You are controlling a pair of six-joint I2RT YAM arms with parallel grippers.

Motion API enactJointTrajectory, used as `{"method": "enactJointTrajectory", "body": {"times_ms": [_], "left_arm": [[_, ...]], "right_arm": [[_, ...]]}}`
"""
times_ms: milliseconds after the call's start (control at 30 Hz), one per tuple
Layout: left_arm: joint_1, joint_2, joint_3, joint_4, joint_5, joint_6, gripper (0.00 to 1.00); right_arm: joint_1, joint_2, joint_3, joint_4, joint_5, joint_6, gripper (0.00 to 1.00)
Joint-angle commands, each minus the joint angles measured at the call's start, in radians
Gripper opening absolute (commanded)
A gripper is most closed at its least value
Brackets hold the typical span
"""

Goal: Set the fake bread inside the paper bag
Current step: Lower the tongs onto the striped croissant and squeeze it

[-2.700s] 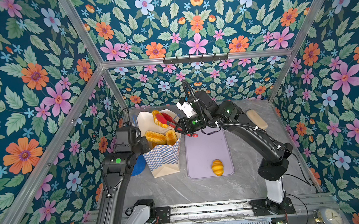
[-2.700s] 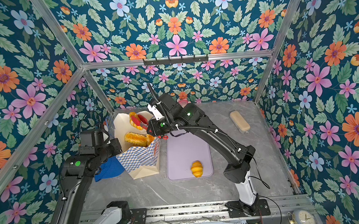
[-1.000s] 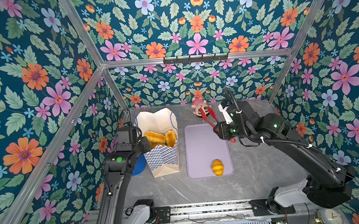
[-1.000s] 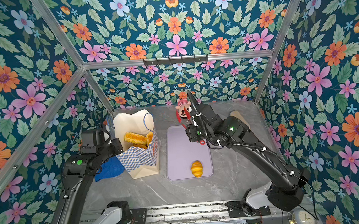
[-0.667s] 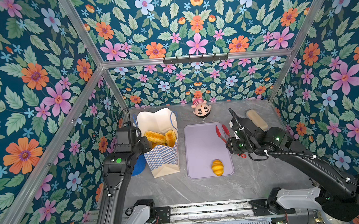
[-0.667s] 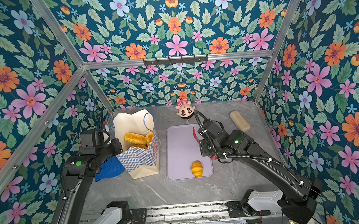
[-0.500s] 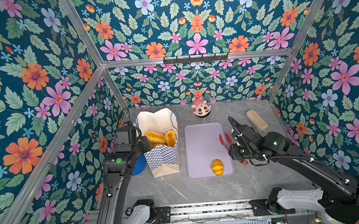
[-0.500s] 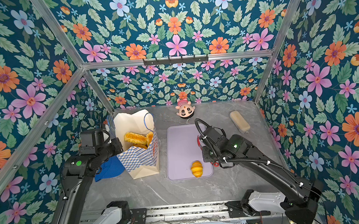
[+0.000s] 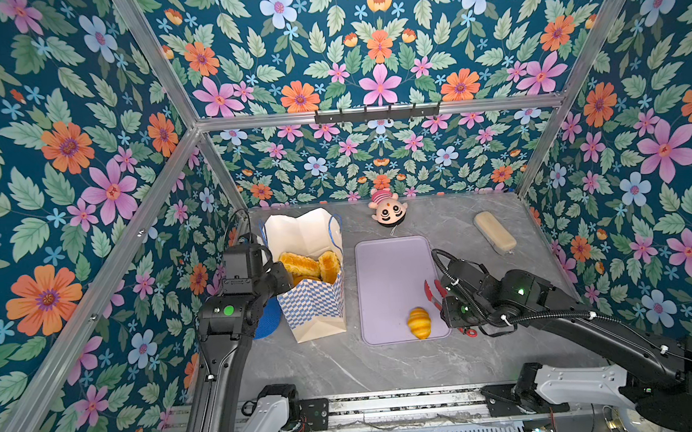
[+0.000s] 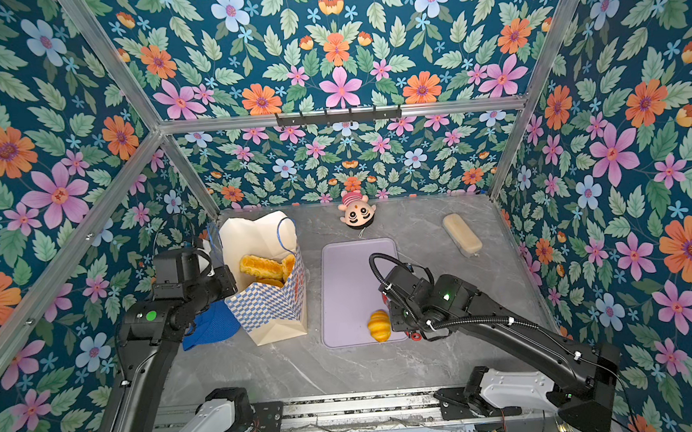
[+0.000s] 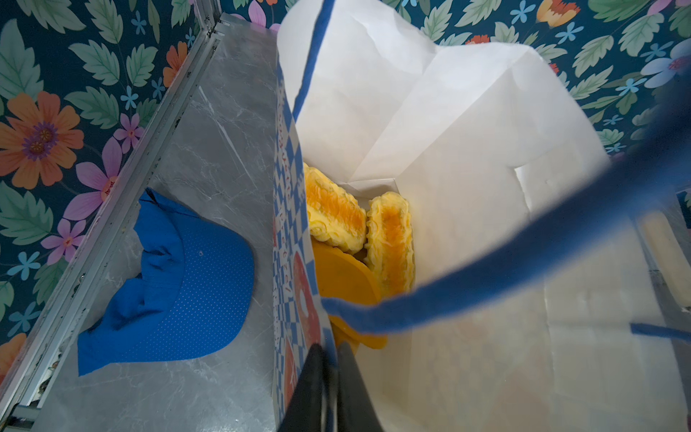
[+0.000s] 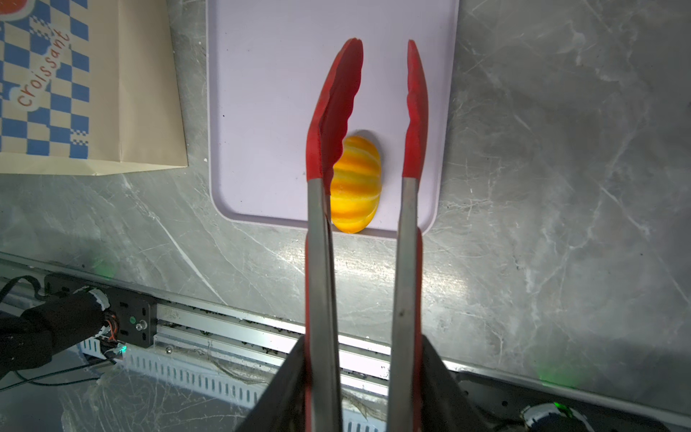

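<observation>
The croissant [image 12: 355, 183] lies by the tray's [image 12: 261, 93] near edge; it looks light, glossy and likely slippery. The right claw [image 12: 364, 389] clamps tongs [image 12: 332, 112], tips spread above it; its ridged middle suits gripping. The left claw [image 11: 329, 389] pinches the bag's [image 11: 448, 131] rim.

paper bag [image 9: 313, 307]: left of the board [image 9: 389, 264].
fake bread [image 9: 299, 264]: in the paper bag; one croissant [image 9: 419, 322] on the board's near right corner.
tongs [image 9: 433, 290]: over the board, behind the croissant.
cap [image 9: 266, 324]: left of the bag.
doll head [image 9: 388, 213]: behind the board.
block [image 9: 494, 231]: back right.
</observation>
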Motion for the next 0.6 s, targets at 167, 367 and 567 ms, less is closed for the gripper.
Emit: {"method": "enactJointTrajectory", "body": {"times_ms": [167, 367, 567], "left_arm": [[0.001, 0.000, -0.006, 0.049, 0.016, -0.003, 0.12], [0.001, 0.002, -0.010, 0.052, 0.017, -0.003, 0.12], [0.001, 0.001, -0.014, 0.052, 0.015, -0.002, 0.12]], "right_arm": [[0.044, 0.000, -0.026, -0.024, -0.014, 0.069, 0.43], [0.080, 0.014, -0.031, -0.014, -0.039, 0.086, 0.44], [0.116, 0.048, -0.035, -0.004, -0.051, 0.101, 0.48]]}}
